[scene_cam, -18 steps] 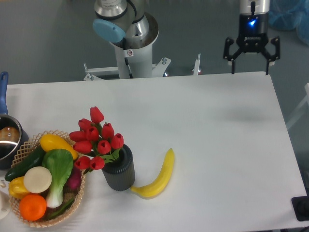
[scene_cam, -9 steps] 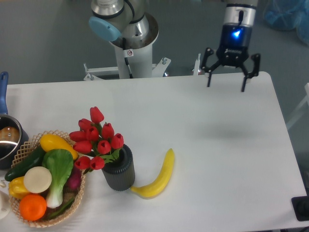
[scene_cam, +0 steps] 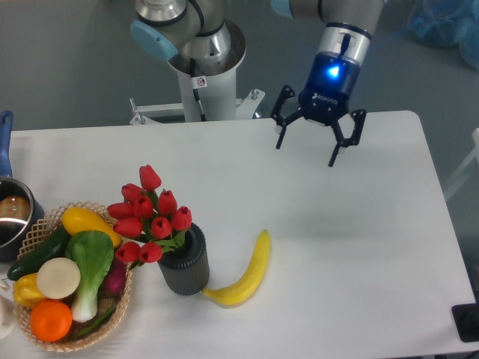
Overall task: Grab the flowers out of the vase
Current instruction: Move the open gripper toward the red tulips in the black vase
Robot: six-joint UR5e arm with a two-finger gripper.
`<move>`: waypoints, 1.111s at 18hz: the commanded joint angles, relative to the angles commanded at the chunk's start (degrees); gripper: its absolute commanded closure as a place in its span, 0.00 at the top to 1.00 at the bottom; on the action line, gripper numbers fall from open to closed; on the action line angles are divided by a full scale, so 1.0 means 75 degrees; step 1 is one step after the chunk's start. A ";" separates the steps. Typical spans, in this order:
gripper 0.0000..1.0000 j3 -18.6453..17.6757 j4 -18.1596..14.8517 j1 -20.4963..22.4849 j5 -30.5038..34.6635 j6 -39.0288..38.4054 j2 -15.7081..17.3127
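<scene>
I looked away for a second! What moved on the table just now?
Only the robot's gripper moved: it swung left from the table's far right corner toward the flowers, fingers open, holding nothing. The flowers, vase, banana and basket stayed put.

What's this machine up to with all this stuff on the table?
A robot arm is set to lift the flowers out of the vase. Right now its gripper hangs open and empty above the far side of the table, well away from the flowers. They stand in the vase near the front edge, untouched. A banana lies just right of the vase, a basket of vegetables sits to its left, and a pot is at the left edge.
</scene>
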 joint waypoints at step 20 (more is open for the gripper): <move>1.00 -0.0141 0.0059 -0.0938 -0.1816 0.3012 -0.1207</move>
